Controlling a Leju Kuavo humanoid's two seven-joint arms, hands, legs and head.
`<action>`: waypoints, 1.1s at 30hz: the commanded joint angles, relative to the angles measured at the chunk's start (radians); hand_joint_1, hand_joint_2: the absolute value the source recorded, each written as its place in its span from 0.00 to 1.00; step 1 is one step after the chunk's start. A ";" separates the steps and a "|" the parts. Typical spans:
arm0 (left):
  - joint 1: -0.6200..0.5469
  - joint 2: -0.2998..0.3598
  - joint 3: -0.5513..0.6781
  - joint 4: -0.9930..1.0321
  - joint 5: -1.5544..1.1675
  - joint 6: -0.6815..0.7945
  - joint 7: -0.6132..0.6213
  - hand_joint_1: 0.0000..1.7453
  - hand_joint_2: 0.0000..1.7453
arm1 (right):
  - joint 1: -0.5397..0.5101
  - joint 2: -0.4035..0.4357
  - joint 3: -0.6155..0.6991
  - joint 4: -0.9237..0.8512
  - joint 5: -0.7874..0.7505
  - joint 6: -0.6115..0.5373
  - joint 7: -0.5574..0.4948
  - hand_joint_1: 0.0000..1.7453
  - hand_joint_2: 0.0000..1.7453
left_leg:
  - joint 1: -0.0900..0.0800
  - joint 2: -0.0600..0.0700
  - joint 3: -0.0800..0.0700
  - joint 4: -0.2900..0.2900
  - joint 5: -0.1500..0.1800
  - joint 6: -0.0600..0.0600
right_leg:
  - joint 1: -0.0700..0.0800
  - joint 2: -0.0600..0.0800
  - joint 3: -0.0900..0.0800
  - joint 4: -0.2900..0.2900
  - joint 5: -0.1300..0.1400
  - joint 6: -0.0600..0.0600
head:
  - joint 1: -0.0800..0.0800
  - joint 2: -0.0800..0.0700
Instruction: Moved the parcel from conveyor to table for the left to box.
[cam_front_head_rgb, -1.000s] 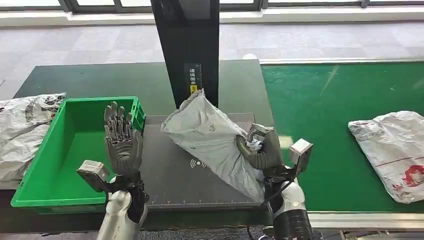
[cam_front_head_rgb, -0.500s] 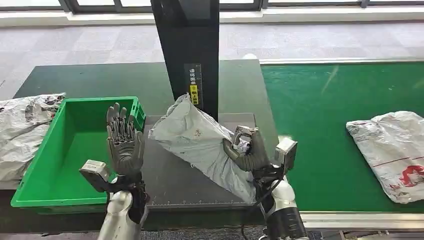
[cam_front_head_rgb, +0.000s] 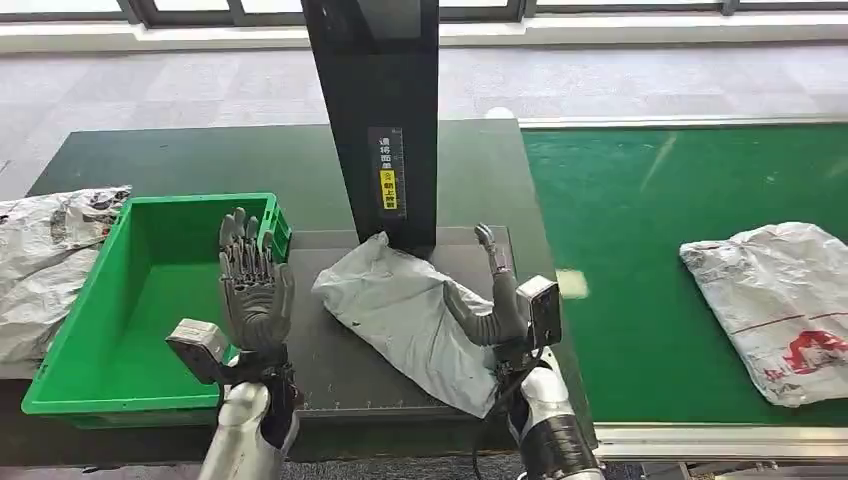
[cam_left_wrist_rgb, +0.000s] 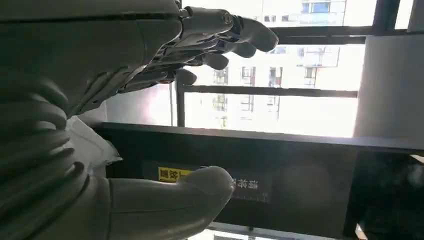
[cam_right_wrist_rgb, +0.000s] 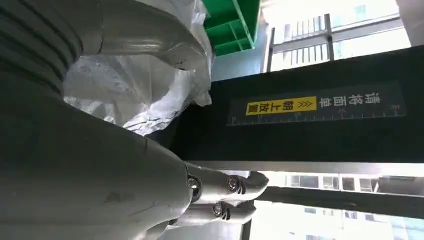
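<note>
Conveyor (cam_front_head_rgb: 650, 260), bright green, fills the right half of the head view, its metal rail running along the lower right edge. A crumpled white bag with red print (cam_front_head_rgb: 775, 305) lies on it near the right edge, well apart from everything else. The dark table (cam_front_head_rgb: 180, 160) takes the middle and left, and a black post (cam_front_head_rgb: 380, 110) with a yellow label stands upright at centre top. A green box (cam_front_head_rgb: 75, 375) sits at lower left, its near rim close to the table's front edge; more crumpled white bags (cam_front_head_rgb: 45, 265) lie just beyond its left wall at the left edge of the frame.

The parcel (cam_front_head_rgb: 405, 320) is a grey-white plastic mailer, wrinkled and soft, lying slantwise on the dark scanning pad (cam_front_head_rgb: 320, 375) in the lower middle, one end near the foot of the post and the other reaching toward the pad's front edge. Bare pad shows between the parcel and the box.

The right hand (cam_front_head_rgb: 495, 300) stands at the parcel's right side, fingers spread and pointing upward, thumb lying against the bag; it grips nothing. The left hand (cam_front_head_rgb: 252, 285) is raised over the box's right wall, palm open, fingers straight and apart, holding nothing.
</note>
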 joint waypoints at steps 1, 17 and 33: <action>0.050 -0.061 -0.024 0.031 -0.006 0.012 -0.021 0.00 1.00 | -0.025 -0.010 0.012 0.058 0.007 -0.042 0.001 0.00 0.00 | -0.001 0.004 0.003 -0.001 -0.001 0.002 | 0.001 -0.004 0.004 -0.002 -0.001 0.000 | 0.000 0.000; -0.132 -0.054 -0.191 0.368 -0.429 0.099 0.073 0.00 1.00 | 0.201 -0.076 0.145 -0.563 0.074 -0.508 0.001 0.00 0.00 | -0.001 -0.002 0.002 0.000 0.000 0.002 | 0.000 -0.008 0.003 -0.001 -0.002 0.000 | 0.000 0.000; -0.353 -0.061 -0.432 0.801 -0.745 0.299 0.314 0.00 1.00 | 0.241 -0.110 0.220 -0.769 0.184 -0.834 0.001 0.00 1.00 | -0.002 0.002 0.003 0.002 -0.003 0.004 | -0.001 -0.005 0.003 -0.001 -0.002 0.002 | 0.000 0.000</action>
